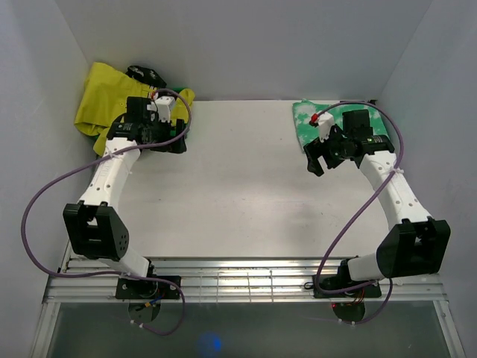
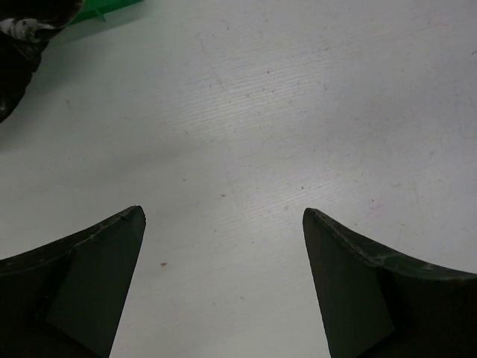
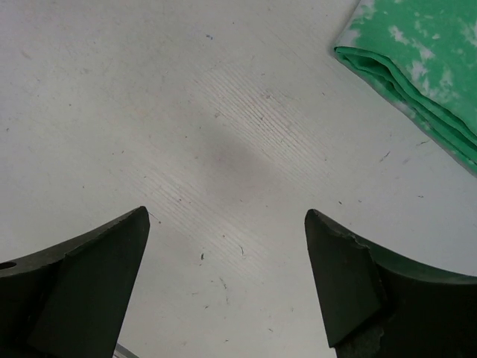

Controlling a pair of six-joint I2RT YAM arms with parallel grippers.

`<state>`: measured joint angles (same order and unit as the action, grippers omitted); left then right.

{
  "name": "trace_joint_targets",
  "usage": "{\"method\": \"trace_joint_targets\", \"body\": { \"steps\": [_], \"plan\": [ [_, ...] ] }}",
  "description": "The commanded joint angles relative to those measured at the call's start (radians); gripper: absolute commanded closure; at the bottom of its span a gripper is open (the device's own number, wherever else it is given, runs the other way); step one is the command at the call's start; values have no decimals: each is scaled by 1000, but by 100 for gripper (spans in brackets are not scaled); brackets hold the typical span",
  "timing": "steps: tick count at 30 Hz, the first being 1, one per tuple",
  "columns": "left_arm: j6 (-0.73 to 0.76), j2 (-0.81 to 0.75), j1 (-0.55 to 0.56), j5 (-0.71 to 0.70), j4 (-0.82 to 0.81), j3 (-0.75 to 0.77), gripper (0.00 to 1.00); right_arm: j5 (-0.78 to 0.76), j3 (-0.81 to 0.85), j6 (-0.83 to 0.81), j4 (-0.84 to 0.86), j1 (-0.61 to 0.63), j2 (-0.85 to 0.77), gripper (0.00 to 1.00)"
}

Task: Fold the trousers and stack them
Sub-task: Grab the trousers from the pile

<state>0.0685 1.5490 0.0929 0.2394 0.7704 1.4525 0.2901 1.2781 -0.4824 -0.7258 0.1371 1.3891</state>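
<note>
Spread wide and empty over the white table [image 1: 238, 194], the left gripper [image 2: 223, 216] hovers beside the heaped mustard-yellow trousers [image 1: 112, 97], seemingly to fetch them, while the right gripper [image 3: 227, 216], likewise apart, hangs near the folded green-and-white mottled trousers [image 3: 425, 67], likely the stack's base.

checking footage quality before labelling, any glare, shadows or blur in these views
Top external: even soft light, only faint shadows under the arms on the table, a blue glint at the bottom edge. Left wrist: table sharp, left gripper dark, underexposed. Right wrist: soft grey shadow patch mid-table, green-and-white trousers crisp.
</note>
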Motion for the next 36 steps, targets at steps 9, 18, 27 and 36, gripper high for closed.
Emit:
{"method": "trace_joint_targets", "body": {
  "steps": [9,18,27,36],
  "plan": [
    [-131,475,-383,-127,179,920,4,3,50,-9,-26,-1,18,10],
    [77,513,-426,-340,-294,674,4,-2,76,7,-40,-1,42,10],
    [253,638,-438,-540,-516,649,5,-6,49,5,-50,-1,50,10],
    [369,718,-467,-491,-612,655,4,-45,26,2,-58,-1,42,10]
  ]
}}
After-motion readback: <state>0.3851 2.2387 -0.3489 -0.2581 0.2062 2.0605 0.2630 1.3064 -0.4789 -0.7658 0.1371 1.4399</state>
